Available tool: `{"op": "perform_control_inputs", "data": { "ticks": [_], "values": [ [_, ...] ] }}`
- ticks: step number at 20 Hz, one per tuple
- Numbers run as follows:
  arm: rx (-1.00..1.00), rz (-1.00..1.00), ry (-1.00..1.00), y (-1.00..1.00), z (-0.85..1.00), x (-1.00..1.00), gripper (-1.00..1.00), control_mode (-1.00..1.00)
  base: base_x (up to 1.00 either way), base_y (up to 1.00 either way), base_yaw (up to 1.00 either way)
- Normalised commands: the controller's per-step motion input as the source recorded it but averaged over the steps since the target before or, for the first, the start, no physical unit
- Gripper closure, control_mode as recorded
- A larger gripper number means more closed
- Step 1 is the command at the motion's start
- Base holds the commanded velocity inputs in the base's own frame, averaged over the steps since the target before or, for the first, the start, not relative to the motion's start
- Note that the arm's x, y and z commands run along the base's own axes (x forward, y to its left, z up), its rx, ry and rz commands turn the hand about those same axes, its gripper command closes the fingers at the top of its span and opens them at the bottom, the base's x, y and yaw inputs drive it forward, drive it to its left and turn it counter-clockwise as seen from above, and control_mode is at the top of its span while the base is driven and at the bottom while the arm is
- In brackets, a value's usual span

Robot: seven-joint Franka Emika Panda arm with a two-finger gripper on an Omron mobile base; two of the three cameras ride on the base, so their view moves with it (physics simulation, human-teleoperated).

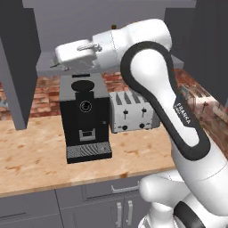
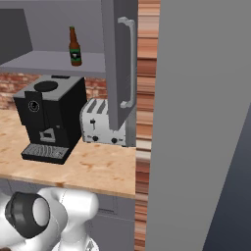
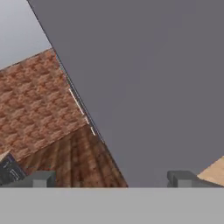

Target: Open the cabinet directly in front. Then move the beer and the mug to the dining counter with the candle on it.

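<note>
Two panelled grey doors of the large wall cabinet (image 2: 59, 61) stand swung open, so the opening step looks done and fetching is the step in hand. One slim dark brown glass beer bottle (image 2: 74, 46) with a green-and-black label stands upright on the grey inner shelf, above the coffee machine. The mug I cannot find.

One two-finger gripper (image 3: 112, 178) is spread as wide as it goes and holds nothing; its dark tips frame a flat grey panel close ahead, probably a cabinet door. In the left base view the white hand sits at shelf height just above the coffee machine.

Next, I judge, the hand must turn toward the bottle, straddle its body and close.

Counted otherwise: one black coffee machine (image 2: 49, 115), one silver toaster (image 2: 100, 122), one wood-grain worktop (image 2: 103, 169), one long silver bar handle (image 2: 129, 61) on the right-hand door.
</note>
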Motion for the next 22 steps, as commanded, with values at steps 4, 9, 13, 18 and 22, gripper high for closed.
{"op": "perform_control_inputs", "data": {
  "ticks": [4,9,13,18,22],
  "values": [
    [-0.58,-0.05,-0.01,-0.58,-0.3,-0.51,-1.0,-1.0,0.0,0.0,0.0],
    [-0.54,-0.01,-0.16,-0.77,-0.9,-0.52,-1.0,-1.0,0.0,0.0,0.0],
    [-0.35,0.0,-0.38,-0.94,-1.0,-0.27,-1.0,-1.0,0.0,0.0,0.0],
    [-0.08,-0.01,-0.42,-0.97,-1.0,-0.03,-1.0,-1.0,0.0,0.0,0.0],
    [0.04,-0.03,-0.26,-0.46,-0.08,-0.08,-1.0,-1.0,0.0,0.0,0.0]
  ]
}}
